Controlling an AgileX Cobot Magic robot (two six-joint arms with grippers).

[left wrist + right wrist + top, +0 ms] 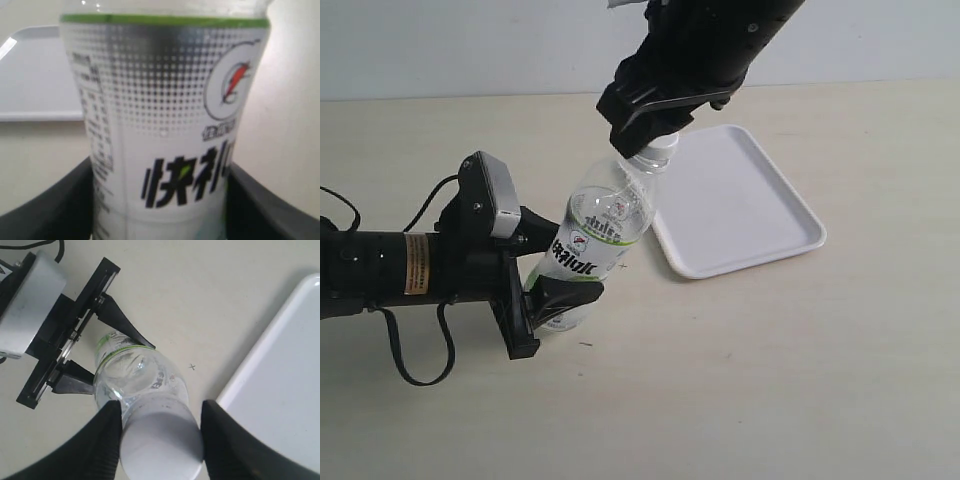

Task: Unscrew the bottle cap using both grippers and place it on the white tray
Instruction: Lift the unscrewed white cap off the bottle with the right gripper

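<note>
1. Nearest, on the left, my left gripper [556,263] is clamped across the lower body of the bottle [605,215], one finger on each side of the label [165,125]. I cannot tell whether the bottle's base rests on the table [770,380].
2. The bottle is tilted. Its long axis runs from the base at near left up to the neck at far right, so the bottle cap [162,445] leans toward the tray side.
3. Above it, my right gripper [657,130] comes down from the far side, its fingers meeting the cap's opposite sides. I judge it closed on the cap, which is on the neck, not yet off.
4. Farthest, to the right, the white tray [750,215] lies flat just beside the bottle. The right arm is the nearer one to it, so I expect a short carry to the right once the cap turns free.
5. The left wrist view shows the label and my two fingers, never the cap. The right wrist view shows the cap between the fingers. The exterior view also shows the tilt.
</note>
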